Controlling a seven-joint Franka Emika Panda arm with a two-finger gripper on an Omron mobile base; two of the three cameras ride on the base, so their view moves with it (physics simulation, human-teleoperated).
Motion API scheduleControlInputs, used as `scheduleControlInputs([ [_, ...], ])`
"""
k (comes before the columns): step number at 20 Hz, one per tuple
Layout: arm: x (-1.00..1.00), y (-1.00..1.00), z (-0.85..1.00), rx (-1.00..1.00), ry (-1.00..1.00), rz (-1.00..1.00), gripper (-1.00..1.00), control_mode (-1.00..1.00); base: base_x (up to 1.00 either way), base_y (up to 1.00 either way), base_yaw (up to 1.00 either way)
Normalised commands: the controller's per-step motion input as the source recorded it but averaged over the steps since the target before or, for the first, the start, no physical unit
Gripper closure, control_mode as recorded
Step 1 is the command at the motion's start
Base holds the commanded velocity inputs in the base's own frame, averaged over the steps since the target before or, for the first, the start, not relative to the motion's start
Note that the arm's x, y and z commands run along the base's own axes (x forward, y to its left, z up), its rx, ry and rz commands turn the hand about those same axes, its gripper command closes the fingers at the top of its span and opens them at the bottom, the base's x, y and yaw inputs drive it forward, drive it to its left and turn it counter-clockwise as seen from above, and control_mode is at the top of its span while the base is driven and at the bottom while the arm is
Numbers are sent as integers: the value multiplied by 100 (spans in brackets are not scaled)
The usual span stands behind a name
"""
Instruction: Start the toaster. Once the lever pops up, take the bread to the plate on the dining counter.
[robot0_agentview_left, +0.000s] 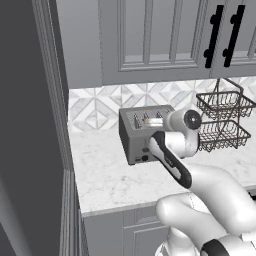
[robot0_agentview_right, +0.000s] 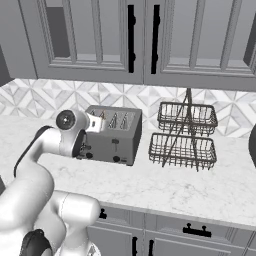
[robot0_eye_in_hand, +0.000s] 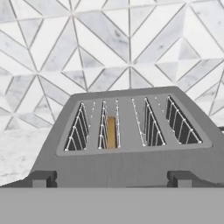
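Marble worktop (robot0_agentview_left: 105, 172) along the wall, white with grey veins, patterned diamond-tile backsplash (robot0_eye_in_hand: 131, 43) behind it and grey panelled cabinets (robot0_agentview_right: 90, 40) with black handles overhead. Pretty standard sim kitchen stuff.

Toaster (robot0_agentview_left: 131, 142) parked on that worktop, close to the backsplash, boxy grey thing with four slots on top. Just to its right, apart from it, a two-tier dark wire basket (robot0_agentview_right: 184, 136), nothing visible in it.

Bread (robot0_eye_in_hand: 111, 132) down inside the toaster, second slot from the left as seen from the hand camera. Only a thin golden-brown edge poking into sight between the slot wires, sitting low rather than sticking out the top. Other three slots bare as far as can be told.

One black lever (robot0_agentview_right: 114, 143) showing on the grey front face in the right base view, roughly halfway down, with a small black knob below it. Other side of that face partly hidden behind the arm (robot0_agentview_left: 172, 161), so can't really say how things stand there.

Gripper (robot0_eye_in_hand: 111, 180) hanging just above the toaster's front top edge, looking along the slots toward the wall. Fingers (robot0_eye_in_hand: 41, 179) spread wide, nothing between them, not touching the bread or the lever. White hand hovering over the slot end nearest the robot in both base views.
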Motion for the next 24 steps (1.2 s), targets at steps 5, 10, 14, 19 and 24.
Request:
scheduleControlInputs([
  [5,31,0,0,-8,0,0,-100,-100,0,0,0],
  [10,31,0,-2,-3,0,0,-100,-100,0,0,0],
  [14,17,0,0,0,0,0,-100,-100,0,0,0],
  [19,16,1,-8,0,0,0,-100,-100,0,0,0],
  [24,15,18,-32,-3,0,0,-100,-100,0,0,0],
])
